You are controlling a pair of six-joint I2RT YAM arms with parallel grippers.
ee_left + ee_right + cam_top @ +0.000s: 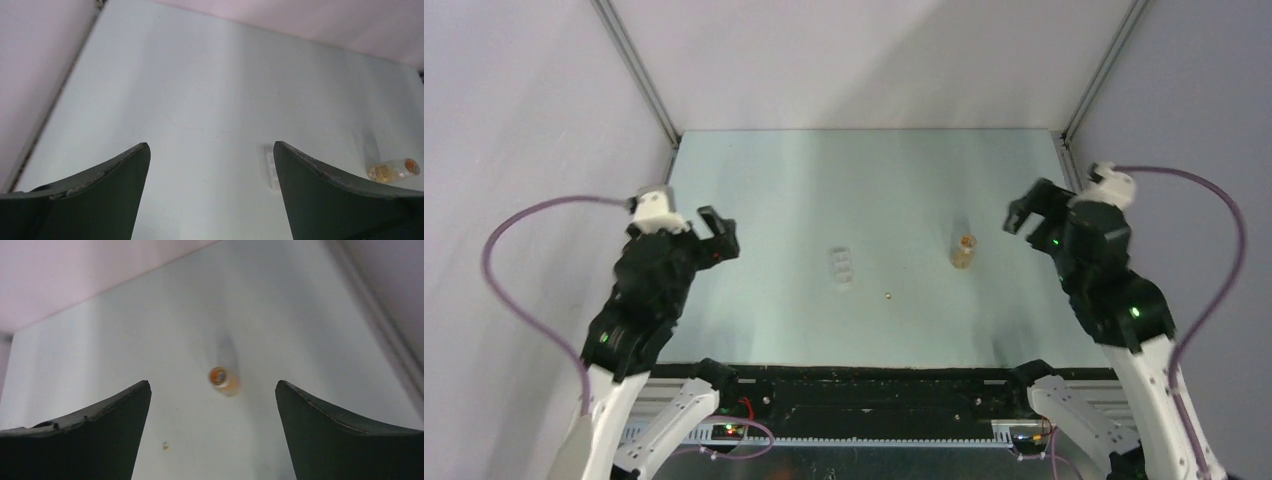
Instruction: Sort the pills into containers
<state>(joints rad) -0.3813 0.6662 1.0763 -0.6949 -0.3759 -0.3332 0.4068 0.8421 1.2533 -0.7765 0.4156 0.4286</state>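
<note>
**A:** Pill point(888, 295) first. Where does the loose one lie?

**B:** On the table point(764, 320), just right of the pill box point(842, 265) and a little nearer the arm bases. It sits apart from the box, not touching it. It's the only speck I can make out.

**A:** And the box's long axis?

**B:** It runs roughly away from the bases, with the compartments in a row. What's inside them is too small to tell.

**A:** The claws?

**B:** The left gripper point(721, 232) hangs well to the left of the box. The right gripper point(1021, 215) is well to its right, out past the small clear bottle point(964, 251). Both are up off the table with fingers spread wide and nothing between them.

**A:** Which one should go for the pill?

**B:** The right, I'd say. The pill is on the box's right side, so that claw looks somewhat nearer. It would need to travel leftward toward the box and then down. For the left arm, the box sits roughly in the way.

**A:** Do the views differ?

**B:** The right wrist view shows the pill point(165, 444) low in the gap, and the bottle's orange-tan mouth point(222, 379), but no box. The left wrist view shows the box point(270, 167) by one finger's inner edge and the bottle point(392, 169) beyond it, but no pill. Only the overhead view has all three.
</note>
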